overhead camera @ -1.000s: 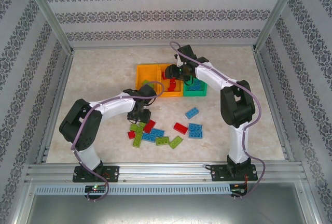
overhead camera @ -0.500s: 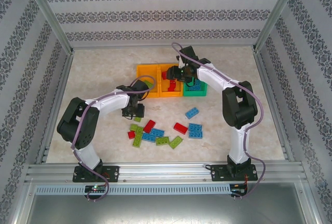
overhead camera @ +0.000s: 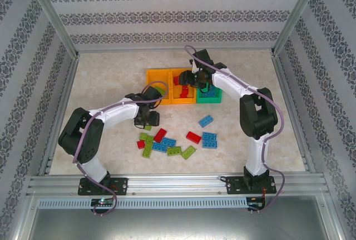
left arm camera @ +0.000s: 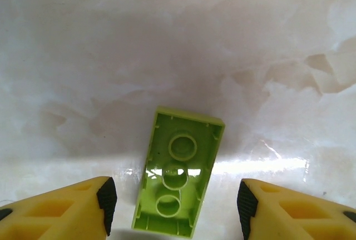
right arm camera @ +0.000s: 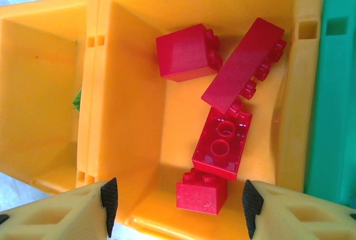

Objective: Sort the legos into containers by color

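My left gripper (left arm camera: 175, 206) is open just above the table, and a light green lego (left arm camera: 179, 180) lies studs-down between its fingers, clear of both pads. From above, this gripper (overhead camera: 146, 119) hangs between the bins and the loose pile of legos (overhead camera: 167, 143). My right gripper (right arm camera: 178, 198) is open with nothing in it over the middle orange container (right arm camera: 128, 101), where several red legos (right arm camera: 222, 143) lie. In the top view the right gripper (overhead camera: 187, 81) sits above that container (overhead camera: 177, 100), with the left orange container (overhead camera: 151, 74) and the green container (overhead camera: 217, 98) on either side.
A blue lego (overhead camera: 206, 120), a red one (overhead camera: 193, 136) and another blue one (overhead camera: 209, 139) lie apart from the pile on the right. A bit of green (right arm camera: 78, 100) shows inside the left orange container (right arm camera: 39, 95). Metal frame rails border the table.
The left gripper moved away from the pile towards the bins, then shifted slightly right, and its jaws widened. The right gripper has stayed over the middle bin.
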Tool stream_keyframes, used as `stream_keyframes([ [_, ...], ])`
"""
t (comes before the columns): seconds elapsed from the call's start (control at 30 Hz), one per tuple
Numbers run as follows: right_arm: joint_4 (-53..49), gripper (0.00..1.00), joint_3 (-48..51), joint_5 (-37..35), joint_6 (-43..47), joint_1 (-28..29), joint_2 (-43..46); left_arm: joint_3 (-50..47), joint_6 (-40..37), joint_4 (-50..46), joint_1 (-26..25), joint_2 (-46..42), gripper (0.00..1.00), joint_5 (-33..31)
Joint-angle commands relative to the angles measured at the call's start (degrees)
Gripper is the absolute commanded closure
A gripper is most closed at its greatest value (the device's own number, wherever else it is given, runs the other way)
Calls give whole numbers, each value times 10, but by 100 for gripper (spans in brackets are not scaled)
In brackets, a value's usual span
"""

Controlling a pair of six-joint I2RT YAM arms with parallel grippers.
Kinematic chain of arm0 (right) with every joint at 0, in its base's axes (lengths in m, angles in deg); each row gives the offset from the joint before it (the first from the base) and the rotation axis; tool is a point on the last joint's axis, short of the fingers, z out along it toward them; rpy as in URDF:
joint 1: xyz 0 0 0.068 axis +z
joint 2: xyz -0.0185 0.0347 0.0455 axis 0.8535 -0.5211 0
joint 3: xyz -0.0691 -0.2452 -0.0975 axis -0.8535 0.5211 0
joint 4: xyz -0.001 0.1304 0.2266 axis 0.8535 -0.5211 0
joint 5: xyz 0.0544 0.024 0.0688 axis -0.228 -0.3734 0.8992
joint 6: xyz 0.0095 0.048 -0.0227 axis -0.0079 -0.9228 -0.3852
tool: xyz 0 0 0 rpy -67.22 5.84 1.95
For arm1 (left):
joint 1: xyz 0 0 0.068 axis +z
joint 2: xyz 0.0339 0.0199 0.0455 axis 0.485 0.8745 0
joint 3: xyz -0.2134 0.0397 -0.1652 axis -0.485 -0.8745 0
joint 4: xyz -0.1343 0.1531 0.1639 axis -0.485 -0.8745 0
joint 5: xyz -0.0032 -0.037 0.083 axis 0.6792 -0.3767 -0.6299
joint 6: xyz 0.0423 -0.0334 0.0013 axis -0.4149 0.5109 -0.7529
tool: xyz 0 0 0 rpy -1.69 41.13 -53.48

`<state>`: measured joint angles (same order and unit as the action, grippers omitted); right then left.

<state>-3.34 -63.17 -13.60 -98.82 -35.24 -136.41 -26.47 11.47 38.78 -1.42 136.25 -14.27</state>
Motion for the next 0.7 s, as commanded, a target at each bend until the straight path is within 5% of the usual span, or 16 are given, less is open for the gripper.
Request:
stream_keyframes([
  [0.0, 0, 36, 17, 3, 12, -5, 39, 8, -6, -9, -6, 30, 39, -13],
  [0.27, -32, 30, 109, -51, 73, -10, 136, 14, -15, 5, -5, 53, 48, -13],
  [0.5, -39, 21, 266, -91, -10, -41, 236, 15, -7, 17, -4, 55, 68, -14],
  [0.67, -25, 18, 343, -97, -58, -46, 278, 41, -1, 2, -4, 32, 74, -24],
])
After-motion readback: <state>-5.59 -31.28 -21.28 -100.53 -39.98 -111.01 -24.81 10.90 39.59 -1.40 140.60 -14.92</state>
